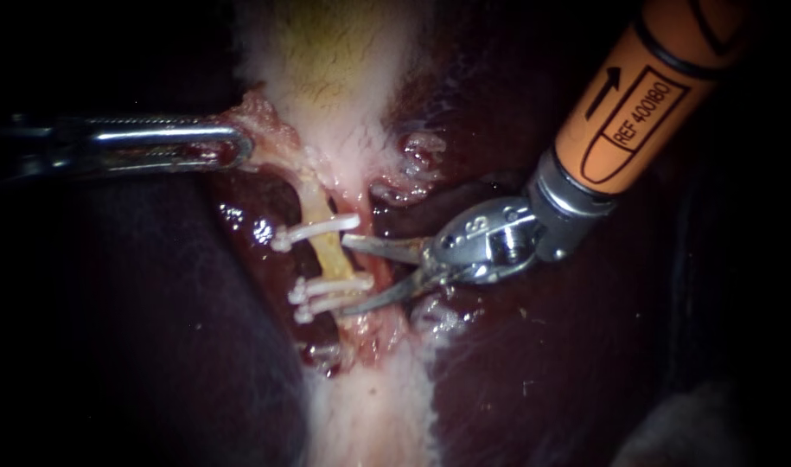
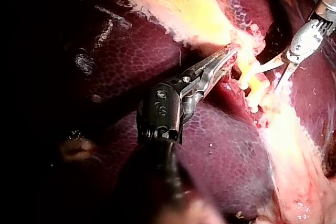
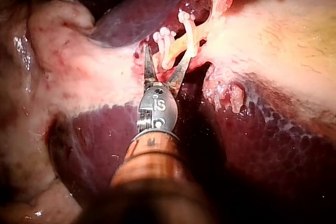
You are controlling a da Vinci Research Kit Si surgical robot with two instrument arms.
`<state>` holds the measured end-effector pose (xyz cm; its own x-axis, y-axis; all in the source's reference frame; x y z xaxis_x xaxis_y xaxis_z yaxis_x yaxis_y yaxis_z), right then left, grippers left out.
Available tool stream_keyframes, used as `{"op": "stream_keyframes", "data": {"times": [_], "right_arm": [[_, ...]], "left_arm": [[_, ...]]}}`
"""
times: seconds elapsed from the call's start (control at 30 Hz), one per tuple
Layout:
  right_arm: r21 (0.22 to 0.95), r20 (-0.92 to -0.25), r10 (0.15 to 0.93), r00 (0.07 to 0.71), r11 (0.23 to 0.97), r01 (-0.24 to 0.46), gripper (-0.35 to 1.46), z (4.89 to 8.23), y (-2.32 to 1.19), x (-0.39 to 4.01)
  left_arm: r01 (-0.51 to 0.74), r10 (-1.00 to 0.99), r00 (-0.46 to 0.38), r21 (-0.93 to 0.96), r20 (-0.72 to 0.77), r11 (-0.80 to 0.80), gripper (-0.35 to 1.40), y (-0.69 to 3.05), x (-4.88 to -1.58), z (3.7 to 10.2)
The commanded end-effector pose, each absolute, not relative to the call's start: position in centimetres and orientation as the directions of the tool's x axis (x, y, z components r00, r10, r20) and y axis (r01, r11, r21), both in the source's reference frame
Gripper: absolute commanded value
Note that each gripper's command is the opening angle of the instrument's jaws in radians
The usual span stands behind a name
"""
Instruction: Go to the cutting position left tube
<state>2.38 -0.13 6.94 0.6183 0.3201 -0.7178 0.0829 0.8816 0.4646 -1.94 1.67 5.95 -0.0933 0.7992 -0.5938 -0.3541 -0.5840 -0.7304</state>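
Task thing: the clipped tube (image 1: 330, 255) is yellowish and thin. It runs from 11 to 5 o'clock at the centre of the endoscope view, below the gallbladder (image 1: 326, 69). I see a second, pinkish-red tube just right of it, behind the blade tips, so this is the left one.
Clips: the upper clip (image 1: 317, 230) crosses the tube's upper end and the lower clips (image 1: 330, 287) sit as a close pair further down. A bare stretch lies between them.
Right instrument (image 1: 342, 275): enters from 2 o'clock with its blades spread. The tips are at the tube's 3 o'clock edge, one just below the upper clip and one by the lower pair. Nothing is pinched.
Left instrument (image 1: 239, 143): enters from 9 o'clock. Its jaws are pressed together on gallbladder tissue at the tube's 11 o'clock.
Handling, my judgement: the tube is soft, light, wet and slippery, and it would tear readily. The clips could be knocked loose.
Where to engage: the bare stretch, square across and clear of both clip sets.
Surroundings: the liver (image 1: 585, 363) lies dark on both sides.
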Motion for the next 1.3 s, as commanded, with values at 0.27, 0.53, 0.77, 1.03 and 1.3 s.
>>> {"op": "stream_keyframes", "data": {"times": [0.27, 0.53, 0.77, 1.03, 1.3], "right_arm": [[0.479, -0.716, 0.324, 0.619, 0.873, 0.096, 1.43, 7.12, -0.02, 2.56], [0.548, -0.717, 0.398, 0.572, 0.829, 0.11, 1.43, 7.26, -0.04, 2.88], [0.62, -0.719, 0.471, 0.511, 0.767, 0.165, 1.41, 7.14, -0.15, 2.97], [0.663, -0.718, 0.517, 0.465, 0.711, 0.234, 1.4, 6.92, -0.33, 3.06], [0.681, -0.715, 0.551, 0.429, 0.688, 0.251, 1.4, 6.79, -0.4, 3.17]], "left_arm": [[-0.355, 0.799, -0.094, -0.73, -0.594, -0.585, -0.35, 1.66, -1.95, 5.95], [-0.355, 0.799, -0.093, -0.729, -0.595, -0.585, -0.35, 1.66, -1.95, 5.96], [-0.354, 0.798, -0.094, -0.73, -0.595, -0.585, -0.35, 1.66, -1.95, 5.97], [-0.352, 0.798, -0.094, -0.73, -0.595, -0.586, -0.35, 1.69, -1.93, 6.02], [-0.352, 0.798, -0.094, -0.73, -0.595, -0.586, -0.35, 1.69, -1.93, 6.02]]}}
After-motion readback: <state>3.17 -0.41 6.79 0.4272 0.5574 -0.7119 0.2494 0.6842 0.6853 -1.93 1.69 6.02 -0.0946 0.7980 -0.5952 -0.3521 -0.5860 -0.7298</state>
